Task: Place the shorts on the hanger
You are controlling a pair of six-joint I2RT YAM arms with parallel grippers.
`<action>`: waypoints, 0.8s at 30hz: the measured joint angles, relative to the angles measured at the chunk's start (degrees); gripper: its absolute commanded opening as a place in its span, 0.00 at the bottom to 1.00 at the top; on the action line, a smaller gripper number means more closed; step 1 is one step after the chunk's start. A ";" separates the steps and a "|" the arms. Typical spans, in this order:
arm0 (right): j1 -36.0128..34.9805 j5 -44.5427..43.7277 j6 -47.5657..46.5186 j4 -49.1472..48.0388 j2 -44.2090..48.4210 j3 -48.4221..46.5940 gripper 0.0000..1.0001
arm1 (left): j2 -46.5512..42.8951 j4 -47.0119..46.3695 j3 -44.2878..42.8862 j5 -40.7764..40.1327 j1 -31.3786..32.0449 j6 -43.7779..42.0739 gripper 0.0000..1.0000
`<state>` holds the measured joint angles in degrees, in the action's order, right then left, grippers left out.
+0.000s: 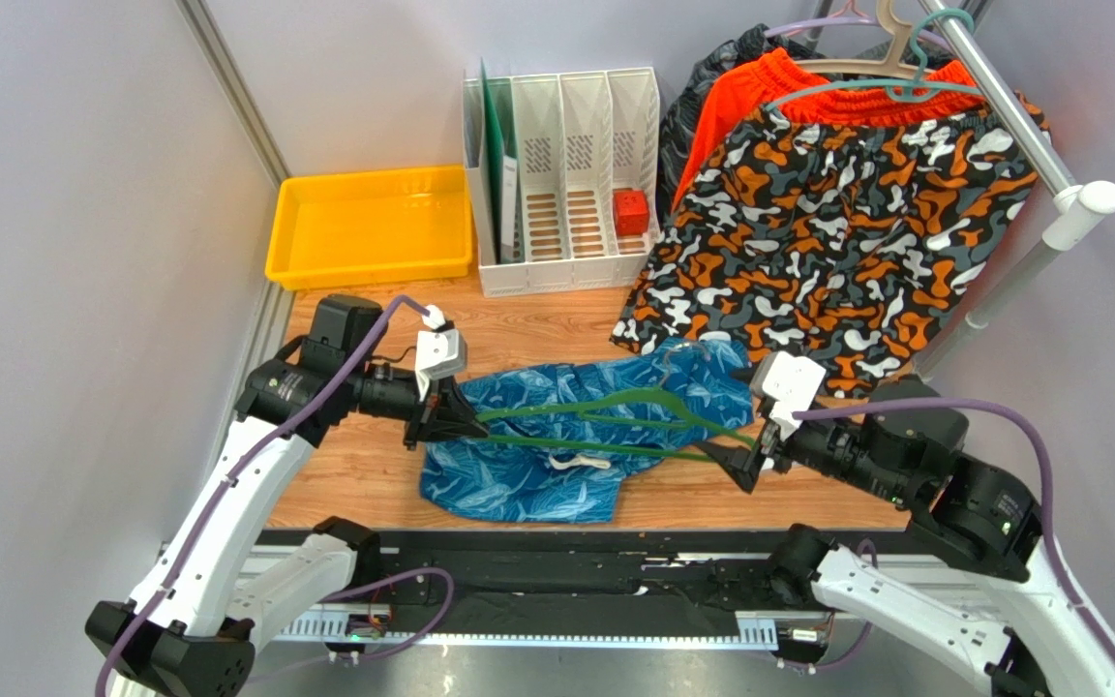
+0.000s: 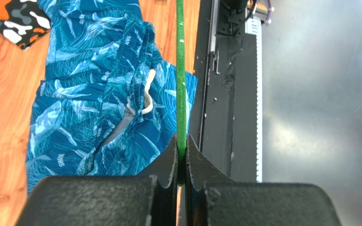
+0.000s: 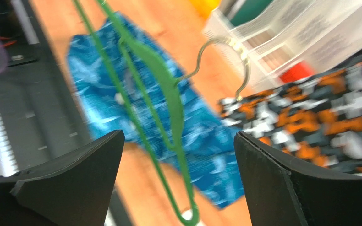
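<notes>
My left end effector [image 2: 181, 142] is pressed together on one tip of the hanger [image 2: 180, 70], the thin green bar pinched between the jaws and running straight out from them. My right end effector [image 3: 179, 135] is spread wide at the other tip. The green frame passes through the gap between its jaws and, as far as the right wrist view shows, touches neither one. So the left arm alone has a hold on the hanger.

What the next move turns on is the hanger's long axis. It runs left to right across the worktop [image 1: 360, 487], from one end effector to the other, with its hook [image 3: 248, 66] turned toward the far side. The shorts [image 1: 520, 487] lie rumpled on the wood directly under the hanger, their white drawstring showing just on the near side of the lower bar. From the top view they spread along nearly the same line as the hanger and slightly toward me. I cannot tell whether any fabric already passes over the crossbar; it looks to me as if none does.

I judge the right arm to be the free one. The cloth lies below and to the left of its open jaws, close at hand.
</notes>
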<state>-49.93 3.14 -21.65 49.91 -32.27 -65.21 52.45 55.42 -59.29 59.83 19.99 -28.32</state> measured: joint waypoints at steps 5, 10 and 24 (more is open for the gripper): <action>6.23 13.51 8.72 2.80 3.45 5.53 0.86 | 0.09 3.48 -0.22 1.66 0.00 -5.42 0.00; 6.91 20.41 12.07 2.12 1.86 6.25 0.70 | 1.01 7.21 -1.51 3.72 0.00 -10.14 0.00; 8.52 31.56 14.10 -2.99 -6.40 8.39 0.36 | 1.16 10.29 -2.19 6.34 0.00 -14.19 0.00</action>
<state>-41.41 34.70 -7.55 46.92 -38.68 -56.82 53.60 65.71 -61.47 66.17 19.99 -42.50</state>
